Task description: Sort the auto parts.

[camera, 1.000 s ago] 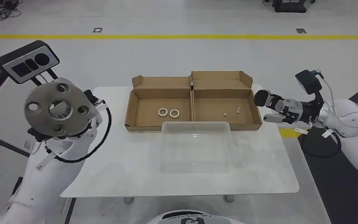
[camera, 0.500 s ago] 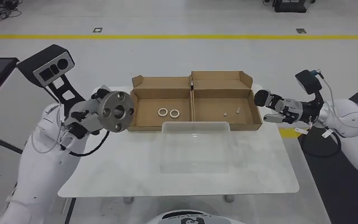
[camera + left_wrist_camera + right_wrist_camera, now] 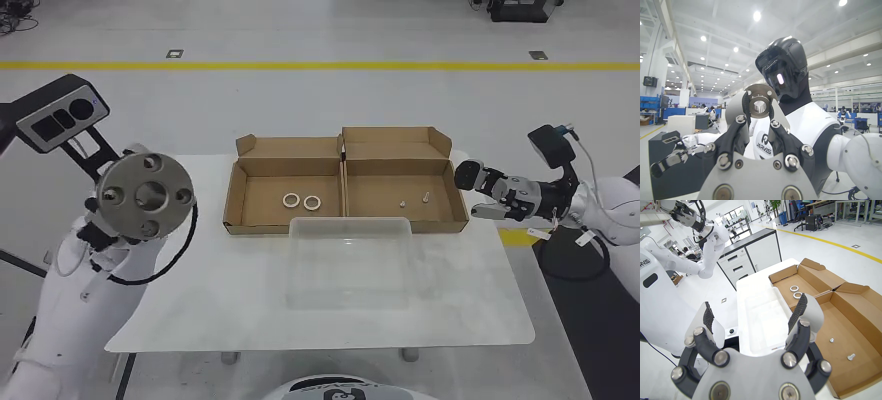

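My left gripper (image 3: 758, 111) is shut on a round metal flange (image 3: 148, 196) with bolt holes, held high off the table's left side and turned up toward the head camera; its hub (image 3: 758, 106) sits between the fingers. Two cardboard boxes stand at the table's back: the left box (image 3: 233, 195) holds two metal rings (image 3: 302, 201), the right box (image 3: 458, 205) holds a bolt (image 3: 851, 357) and a nut (image 3: 831, 340). My right gripper (image 3: 755, 311) hangs open with nothing in it just off the table's right edge, beside the right box.
A clear plastic tray (image 3: 349, 262) lies on the white table (image 3: 220, 300) in front of the boxes. A black-and-white cabinet (image 3: 753, 251) stands past the table's left side. A yellow floor line (image 3: 320, 66) runs behind the table.
The left arm has swung the flange about: raised toward the camera, down beside the left box, then back up and out to the left. The right arm has kept still.
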